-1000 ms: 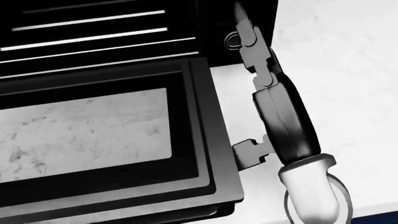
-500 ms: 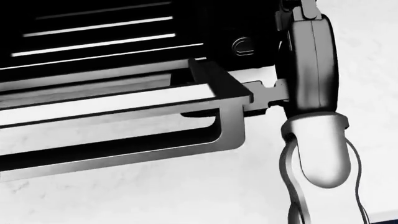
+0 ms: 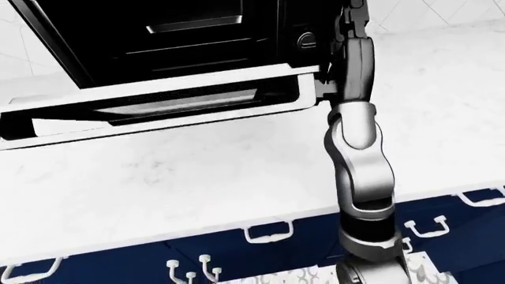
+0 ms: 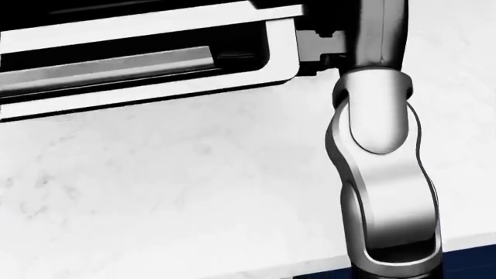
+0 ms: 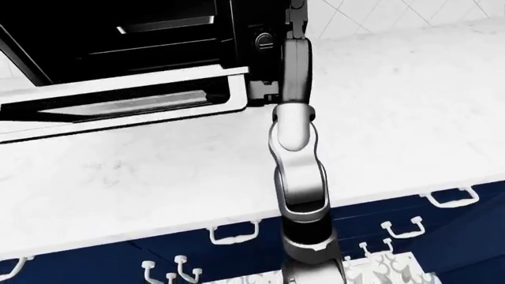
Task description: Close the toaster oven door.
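The black toaster oven [image 3: 197, 35] stands at the top of the left-eye view on the white counter. Its door [image 3: 118, 97] hangs partly raised and shows nearly edge-on, with the pale handle bar [image 3: 158, 112] along its outer edge. My right hand [image 3: 338, 53] reaches up beside the door's right corner, its fingers straight and open along the oven's right side by the round knob [image 3: 306, 40]. A short finger [image 4: 321, 46] touches the door's right corner. My left hand is not in view.
The white marble counter [image 3: 197, 177] spreads below the oven. Navy drawers with pale handles [image 3: 268, 234] run under its near edge. A tiled wall [image 5: 371, 15] rises at the top right. My right forearm [image 4: 384, 192] stands upright across the right of the head view.
The door has swung up from lying flat to partly raised, with my right hand rising beside its right corner. The oven has slid up in the head view.
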